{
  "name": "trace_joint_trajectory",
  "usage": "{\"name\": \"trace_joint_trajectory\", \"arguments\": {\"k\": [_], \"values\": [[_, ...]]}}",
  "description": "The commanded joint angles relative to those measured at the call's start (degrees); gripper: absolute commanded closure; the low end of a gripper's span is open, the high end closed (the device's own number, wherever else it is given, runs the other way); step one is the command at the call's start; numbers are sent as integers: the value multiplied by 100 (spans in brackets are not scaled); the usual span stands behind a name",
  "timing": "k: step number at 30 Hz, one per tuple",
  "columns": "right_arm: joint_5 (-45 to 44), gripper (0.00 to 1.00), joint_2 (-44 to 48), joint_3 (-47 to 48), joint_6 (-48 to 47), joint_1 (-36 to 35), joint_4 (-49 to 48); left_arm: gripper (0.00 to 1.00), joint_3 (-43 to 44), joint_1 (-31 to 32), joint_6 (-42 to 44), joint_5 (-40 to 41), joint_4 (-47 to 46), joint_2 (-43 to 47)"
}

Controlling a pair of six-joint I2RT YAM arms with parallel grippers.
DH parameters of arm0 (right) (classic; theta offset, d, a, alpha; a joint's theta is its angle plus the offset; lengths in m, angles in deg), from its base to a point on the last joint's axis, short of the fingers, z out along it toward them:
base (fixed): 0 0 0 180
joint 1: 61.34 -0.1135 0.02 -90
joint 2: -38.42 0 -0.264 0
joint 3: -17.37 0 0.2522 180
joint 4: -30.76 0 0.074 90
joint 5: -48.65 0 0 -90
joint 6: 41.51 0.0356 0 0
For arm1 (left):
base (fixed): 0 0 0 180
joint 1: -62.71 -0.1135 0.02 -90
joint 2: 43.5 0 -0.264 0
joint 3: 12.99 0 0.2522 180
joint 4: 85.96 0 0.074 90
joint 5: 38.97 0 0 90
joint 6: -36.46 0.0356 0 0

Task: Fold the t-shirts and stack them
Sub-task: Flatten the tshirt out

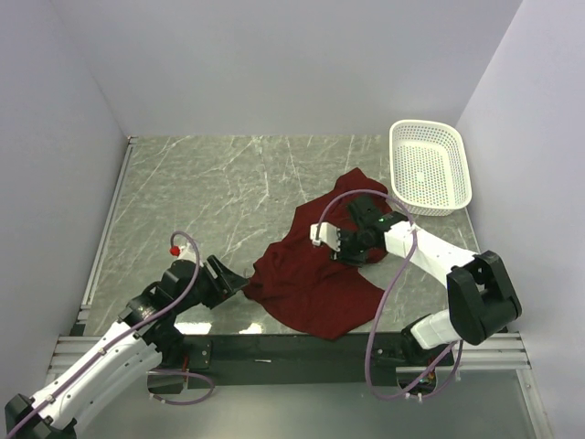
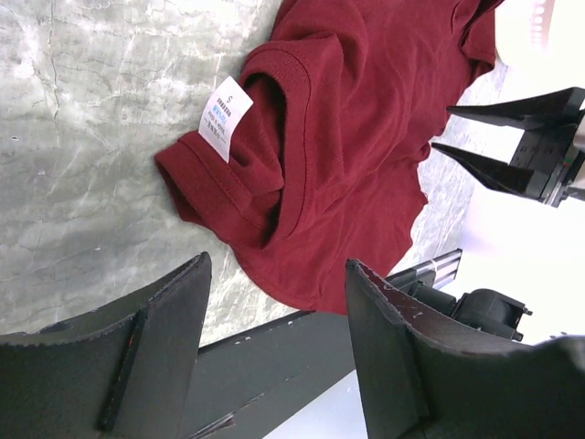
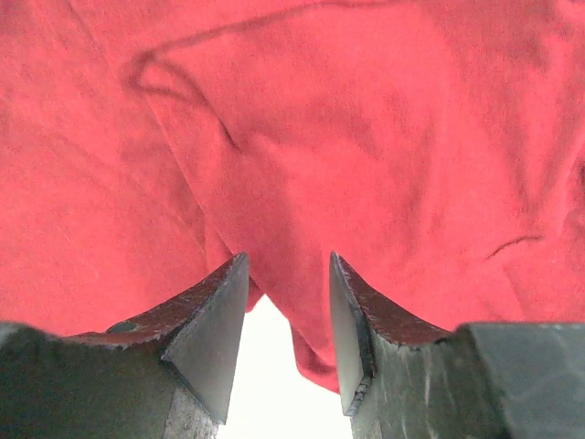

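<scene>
One maroon t-shirt (image 1: 311, 274) lies crumpled on the marble table, reaching from the near edge toward the back right. Its collar with a white label (image 2: 224, 119) faces my left gripper (image 1: 233, 282). That gripper is open and hovers just off the shirt's left edge, with nothing between its fingers (image 2: 279, 261). My right gripper (image 1: 333, 242) sits over the middle of the shirt. Its jaws stand open above the red cloth (image 3: 320, 119), which does not look pinched (image 3: 288, 261).
A white mesh basket (image 1: 395, 155) stands at the back right, just beyond the shirt's far sleeve. Grey walls close in the left, back and right sides. A black rail (image 1: 274, 347) runs along the near edge under the shirt's hem.
</scene>
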Motion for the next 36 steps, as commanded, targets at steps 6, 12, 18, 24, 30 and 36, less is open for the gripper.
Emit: {"name": "trace_joint_trajectory", "arguments": {"k": [6, 12, 18, 24, 30, 36], "values": [[412, 52, -114, 159, -374, 135, 265, 34, -47, -24, 13, -148, -268, -165], [421, 52, -361, 151, -278, -110, 177, 34, -179, -24, -92, -183, -268, 19], [368, 56, -493, 177, -225, -181, 116, 34, -205, -24, -119, -201, -268, 19], [315, 75, -484, 177, -163, -181, 89, 34, -205, -32, -92, -218, -277, -16], [342, 84, -265, 264, -119, -172, 168, 34, -196, -24, -84, -227, -294, -34], [482, 82, -273, 387, -58, -164, 362, 34, -161, -24, -48, -244, -303, -86]]}}
